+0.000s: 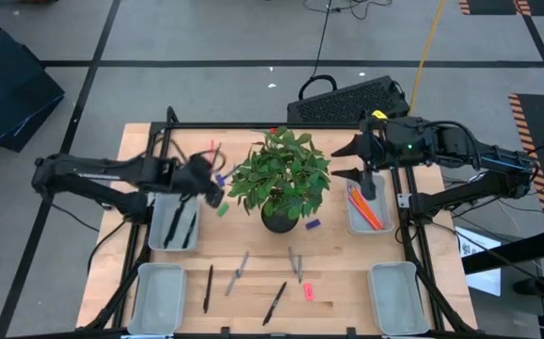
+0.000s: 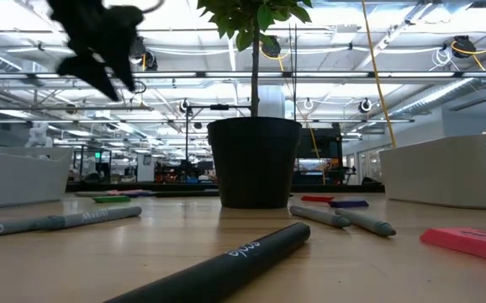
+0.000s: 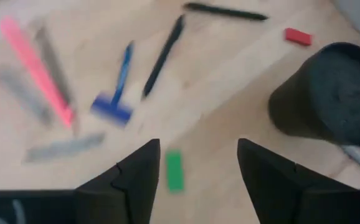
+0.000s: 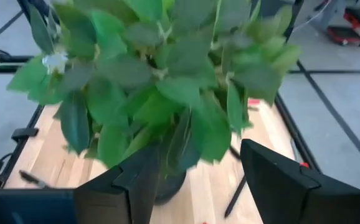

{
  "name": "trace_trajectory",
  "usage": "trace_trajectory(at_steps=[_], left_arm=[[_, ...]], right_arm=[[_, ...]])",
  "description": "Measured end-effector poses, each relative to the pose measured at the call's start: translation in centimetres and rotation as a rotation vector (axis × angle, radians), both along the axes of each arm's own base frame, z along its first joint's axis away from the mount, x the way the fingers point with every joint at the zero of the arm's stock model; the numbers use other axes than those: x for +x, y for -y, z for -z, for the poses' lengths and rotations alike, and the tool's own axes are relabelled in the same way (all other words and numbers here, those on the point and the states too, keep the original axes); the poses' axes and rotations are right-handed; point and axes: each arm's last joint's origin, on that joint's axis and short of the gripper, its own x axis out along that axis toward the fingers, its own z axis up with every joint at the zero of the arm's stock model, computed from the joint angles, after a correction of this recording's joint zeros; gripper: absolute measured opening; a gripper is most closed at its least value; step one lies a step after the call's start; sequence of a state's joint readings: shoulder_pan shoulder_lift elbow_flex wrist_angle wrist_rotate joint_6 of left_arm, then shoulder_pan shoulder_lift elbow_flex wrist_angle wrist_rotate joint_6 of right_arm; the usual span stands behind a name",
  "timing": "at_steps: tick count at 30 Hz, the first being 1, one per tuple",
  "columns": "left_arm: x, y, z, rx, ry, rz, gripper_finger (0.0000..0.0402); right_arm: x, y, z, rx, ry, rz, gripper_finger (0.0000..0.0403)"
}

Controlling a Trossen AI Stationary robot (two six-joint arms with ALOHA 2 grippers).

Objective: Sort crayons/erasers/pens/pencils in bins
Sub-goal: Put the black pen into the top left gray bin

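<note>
Table [image 1: 338, 282]: pale wood, framed by black rails.

Plant pot [image 1: 279, 221]: dark, round, at mid-table, its leafy plant [image 1: 281, 174] spreading wide and hiding the wood beneath. It stands between the two arms and blocks much of the level view across the table.

Bins: four pale trays. Left back bin [image 1: 174, 224] holds dark sticks. Right back bin [image 1: 366, 209] holds orange and red pencils [image 1: 363, 207]. Left front bin [image 1: 157, 297] and right front bin [image 1: 393, 297] show nothing inside.

Pens: black pen [image 1: 208, 288] and another black pen [image 1: 274, 303] lie loose on the front of the table, between the front bins. Two grey sticks [image 1: 238, 273] and [image 1: 296, 264] lie just behind them.

Erasers: pink-red eraser [image 1: 309, 292] near the front, beside the second black pen; purple-blue eraser [image 1: 312, 224] just right of the pot; green eraser [image 3: 174, 171] on bare wood left of the pot, directly below the left gripper.

Left gripper [image 3: 195, 180]: raised above the table beside the plant's left edge, over bare wood just right of the left back bin, fingers spread, holding nothing.

Right gripper [image 4: 198, 180]: above the back end of the right back bin, facing the foliage, fingers spread, holding nothing.

Clutter behind the left gripper: pink, blue and grey sticks, blurred.
</note>
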State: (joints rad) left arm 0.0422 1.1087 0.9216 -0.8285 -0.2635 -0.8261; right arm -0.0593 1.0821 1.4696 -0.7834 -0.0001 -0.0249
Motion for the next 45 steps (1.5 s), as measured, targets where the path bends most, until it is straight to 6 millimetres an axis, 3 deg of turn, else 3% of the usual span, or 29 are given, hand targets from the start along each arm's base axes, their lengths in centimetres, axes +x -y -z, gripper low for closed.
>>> trace_trajectory(at_steps=[6, 11, 20, 24, 28, 33, 43, 45], left_arm=[[2.4, -5.0, 2.2, 0.079, -0.010, 0.184, 0.0188], [3.7, -8.0, 5.2, 0.127, -0.088, 0.323, 0.0193], [5.8, -11.1, 9.7, 0.166, -0.124, 0.455, 0.0259], [6.6, -11.5, 11.9, 0.143, -0.165, 0.462, 0.0259], [6.9, -11.8, 13.7, 0.109, -0.213, 0.417, 0.0235], [7.1, -12.0, 14.5, 0.089, -0.220, 0.366, 0.0188], [7.3, -11.6, 14.9, 0.071, -0.242, 0.302, 0.0033], [7.3, -11.4, 14.9, 0.073, -0.245, 0.306, 0.0018]], right_arm=[[0.5, 0.0, -1.1, -0.016, 0.120, -0.004, 0.0212], [0.6, 0.0, -1.5, -0.016, 0.170, -0.003, 0.0212], [0.6, 0.0, -1.6, 0.103, 0.180, 0.047, 0.0212], [0.6, 0.0, -1.6, 0.131, 0.181, 0.058, 0.0212], [0.6, 0.0, -1.6, 0.162, 0.183, 0.070, 0.0212], [0.6, 0.0, -1.6, 0.172, 0.183, 0.072, 0.0212], [0.6, 0.0, -1.6, 0.172, 0.184, 0.071, 0.0212], [0.6, 0.0, -1.6, 0.172, 0.184, 0.071, 0.0212]])
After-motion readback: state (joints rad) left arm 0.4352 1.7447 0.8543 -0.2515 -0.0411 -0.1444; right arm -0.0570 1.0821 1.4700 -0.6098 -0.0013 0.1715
